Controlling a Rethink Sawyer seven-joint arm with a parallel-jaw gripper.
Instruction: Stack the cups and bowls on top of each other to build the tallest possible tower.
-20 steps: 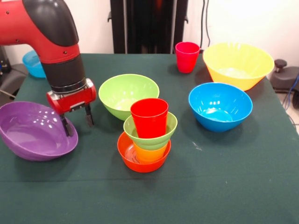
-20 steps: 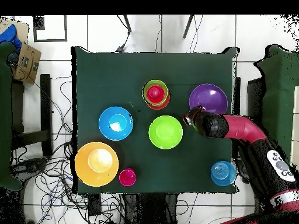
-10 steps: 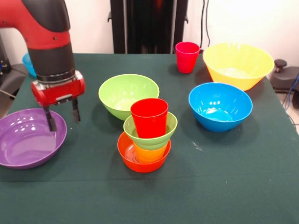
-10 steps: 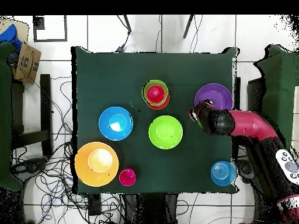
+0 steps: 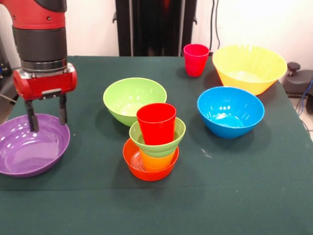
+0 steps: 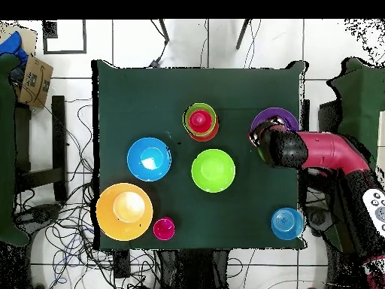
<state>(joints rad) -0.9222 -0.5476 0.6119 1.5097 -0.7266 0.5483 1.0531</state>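
— What's different from a moment ago?

— The arm has swung further toward the table's left edge in the front view and lifted a bit. The purple bowl [image 5: 30, 151] lay tipped on its side a second ago; now it sits level, flat on the cloth.

— And the gripper?

— The gripper [image 5: 47, 115] hangs over the bowl's far rim, fingers spread apart with nothing between them. One fingertip looks just at the rim, but I can't tell whether it actually touches. From overhead the arm covers the lower part of the purple bowl [image 6: 274, 118].

— The rest, left to right?

— Nothing else has moved. The large green bowl [image 5: 134, 99] stands behind the tower [image 5: 154, 142]: small orange bowl at the bottom, yellow-orange cup in it, small green bowl on that, red cup [image 5: 156, 123] on top. Further right is the blue bowl [image 5: 230, 111]; behind it at the far side stand the pink-magenta cup [image 5: 195, 59] and the big yellow bowl [image 5: 249, 67]. Overhead, a second blue bowl [image 6: 287, 223] sits by the table's corner near the arm.
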